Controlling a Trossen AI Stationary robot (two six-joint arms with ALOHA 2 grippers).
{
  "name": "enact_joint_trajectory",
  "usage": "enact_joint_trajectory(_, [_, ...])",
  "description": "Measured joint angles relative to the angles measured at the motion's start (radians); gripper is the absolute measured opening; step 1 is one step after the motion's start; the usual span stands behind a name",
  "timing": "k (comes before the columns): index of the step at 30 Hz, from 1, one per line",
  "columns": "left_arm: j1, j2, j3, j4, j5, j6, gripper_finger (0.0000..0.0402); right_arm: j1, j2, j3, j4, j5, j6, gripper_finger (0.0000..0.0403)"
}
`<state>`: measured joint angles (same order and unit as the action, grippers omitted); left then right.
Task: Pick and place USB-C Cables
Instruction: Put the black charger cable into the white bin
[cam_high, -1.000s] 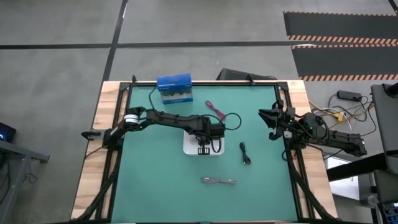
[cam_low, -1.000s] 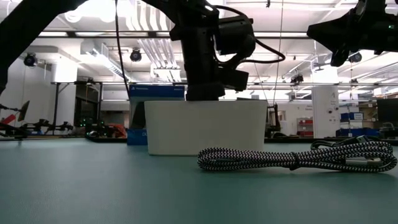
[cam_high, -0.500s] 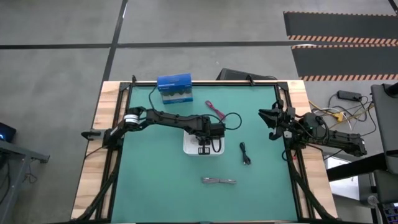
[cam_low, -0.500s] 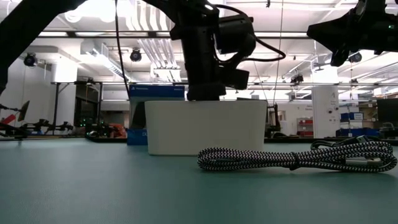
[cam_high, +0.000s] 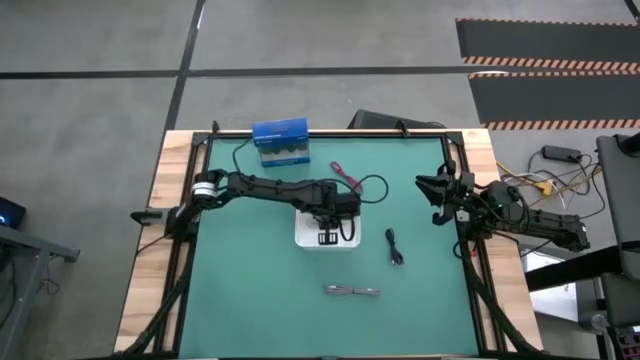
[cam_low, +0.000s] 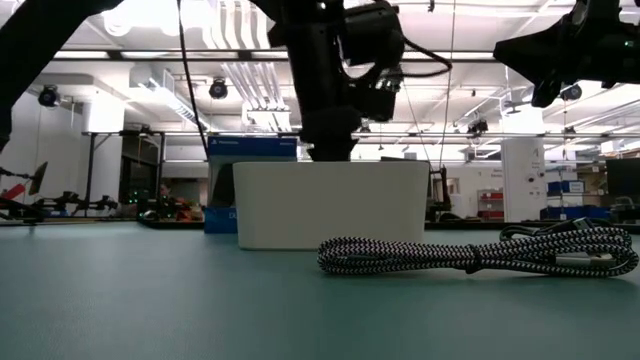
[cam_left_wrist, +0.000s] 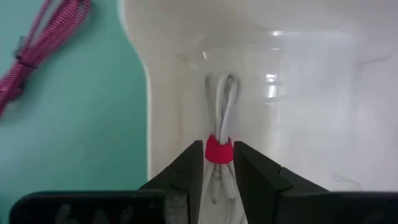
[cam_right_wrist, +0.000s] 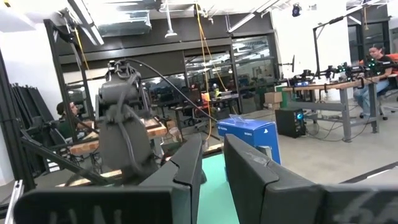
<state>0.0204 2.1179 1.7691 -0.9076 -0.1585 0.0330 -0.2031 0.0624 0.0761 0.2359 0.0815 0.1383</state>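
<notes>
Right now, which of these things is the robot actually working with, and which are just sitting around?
Part of the job:
white cable, lying in white tray under left gripper
magenta cable
black cable
grey cable

Just lying about:
blue box
right gripper, waiting at table edge

4 USB-C cables (cam_high: 352, 292) | 1 tray (cam_high: 304, 238) | 1 blue box (cam_high: 280, 141) (2 arms)

The blue box (cam_right_wrist: 252, 134) carries white lettering — likely "SONY" — too small to be sure.
</notes>
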Motion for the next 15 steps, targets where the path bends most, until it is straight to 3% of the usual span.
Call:
enact_joint_trajectory(7, [-0.022, -0.109, -0.017, 0.037, -0.008, -0.032, 0.0073, 0.0, 0.002, 0.0, -0.002, 0.0, 0.007, 0.0059])
enact_joint_trajectory(15, [-0.111, -0.331, -0.225, 0.354, -0.008, 0.003, 0.0073, 0.0, 0.031, 0.0, -0.023, 0.0, 0.046, 0.0059])
